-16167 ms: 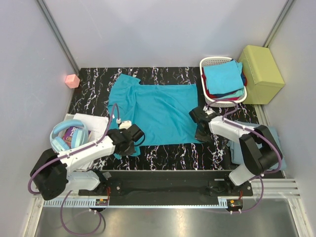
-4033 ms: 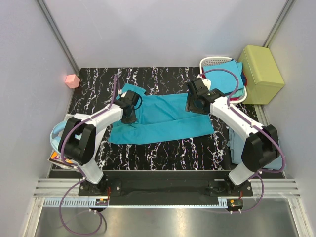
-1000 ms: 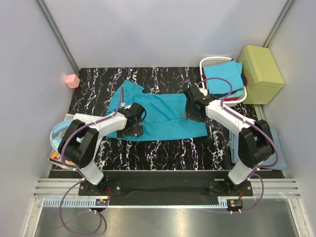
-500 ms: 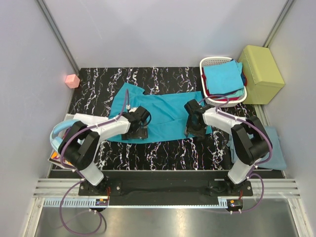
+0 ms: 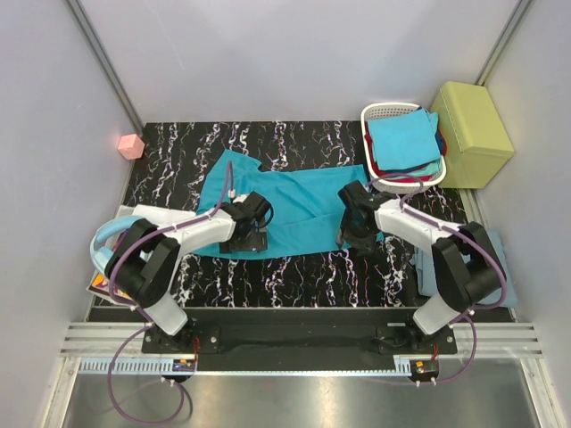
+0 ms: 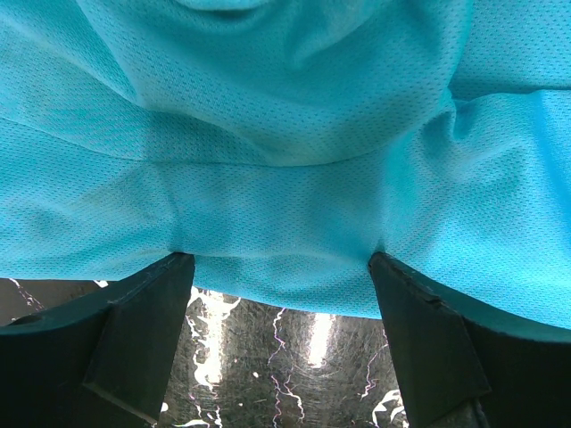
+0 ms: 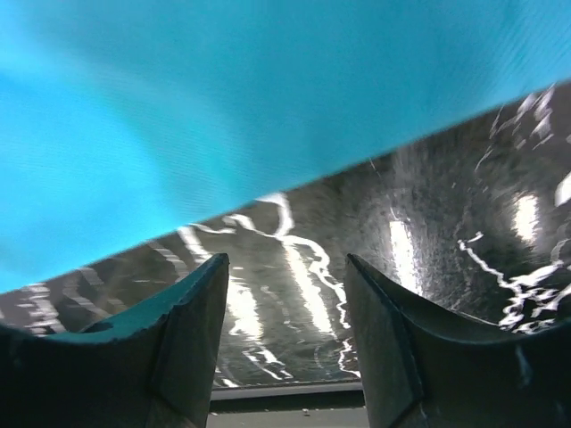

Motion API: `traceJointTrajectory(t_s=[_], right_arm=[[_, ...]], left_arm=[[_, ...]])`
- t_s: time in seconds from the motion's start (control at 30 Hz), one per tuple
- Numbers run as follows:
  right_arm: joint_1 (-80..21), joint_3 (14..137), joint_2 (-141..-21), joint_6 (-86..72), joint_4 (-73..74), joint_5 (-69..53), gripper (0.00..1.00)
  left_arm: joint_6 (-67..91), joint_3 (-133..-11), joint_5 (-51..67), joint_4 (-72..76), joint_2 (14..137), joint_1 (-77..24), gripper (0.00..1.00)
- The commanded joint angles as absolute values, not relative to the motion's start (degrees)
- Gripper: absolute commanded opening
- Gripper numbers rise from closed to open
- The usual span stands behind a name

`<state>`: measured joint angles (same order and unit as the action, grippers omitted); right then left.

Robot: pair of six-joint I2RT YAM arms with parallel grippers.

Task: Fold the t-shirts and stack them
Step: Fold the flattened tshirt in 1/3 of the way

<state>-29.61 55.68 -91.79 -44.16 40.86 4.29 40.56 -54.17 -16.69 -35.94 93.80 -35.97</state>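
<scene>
1. I see the large teal t-shirt (image 5: 299, 201) lying as a wide band across the middle of the black marbled table (image 5: 294, 278).
2. My left gripper (image 6: 281, 267) stands wide apart at its near hem (cloth slack between the fingers, nothing gripped).
3. My right gripper (image 7: 285, 267) is also spread, empty, over bare table beside the hem.

Big shirt (image 5: 303, 198) lies spread across middle of table (image 5: 294, 276); left gripper (image 5: 252, 236) at shirt's near edge, on left part; right gripper (image 5: 357, 234) at shirt's near right corner; basket (image 5: 382, 111) behind and right of big shirt, at far right of table; pile of shirts (image 5: 403, 138) in basket; padded box (image 5: 473, 120) just right of basket; small block (image 5: 131, 145) beside far left corner; headphones (image 5: 105, 239) at left edge; another shirt (image 5: 501, 267) at right edge, partly under right arm.
</scene>
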Motion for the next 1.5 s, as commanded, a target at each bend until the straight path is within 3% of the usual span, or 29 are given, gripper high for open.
traceJointTrajectory(t_s=[0.0,0.23,0.37,0.6,1.23,1.47], right_arm=[[-29.88,65.46,-88.85,-40.35,41.39,10.37,0.63],[-26.90,75.40,-97.19,-37.61,44.12,16.17,0.62],[-23.38,77.25,-103.43,-38.76,44.47,17.22,0.55],[-22.06,78.05,-106.08,-39.11,44.74,19.51,0.54],[-23.37,57.14,-95.72,-45.61,44.74,14.06,0.46],[-24.43,54.58,-92.38,-46.77,45.18,15.55,0.48]], left_arm=[[39.73,-54.05,-16.17,-39.46,93.43,-36.39,0.87],[39.73,-54.05,-16.08,-39.64,92.90,-36.39,0.87],[39.64,-53.88,-16.08,-39.99,91.50,-36.39,0.87],[39.20,-53.44,-16.70,-40.87,88.86,-36.30,0.86],[36.74,-53.44,-14.24,-40.69,88.33,-36.39,0.86],[35.86,-53.52,-14.41,-40.78,87.72,-36.74,0.86]])
